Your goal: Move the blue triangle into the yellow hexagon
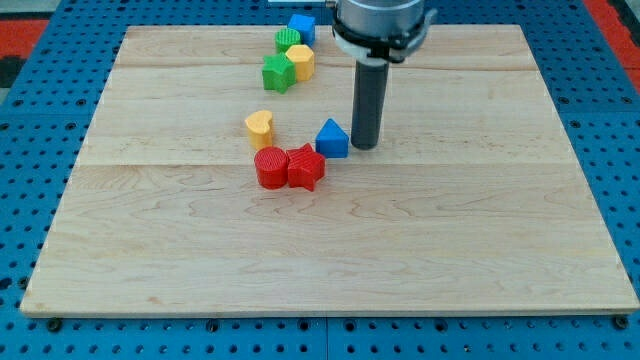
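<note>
The blue triangle (332, 139) sits near the middle of the wooden board (480, 230). My tip (364, 146) stands just to its right, touching or nearly touching it. The yellow hexagon (300, 61) lies near the view's top, up and to the left of the triangle, with a green block (278, 72) against its left side.
A red cylinder (270, 167) and a red star-like block (306, 167) sit side by side just below-left of the triangle. A yellow heart-shaped block (260, 126) lies left of it. A green block (288, 40) and a blue cube (302, 27) sit at the top edge.
</note>
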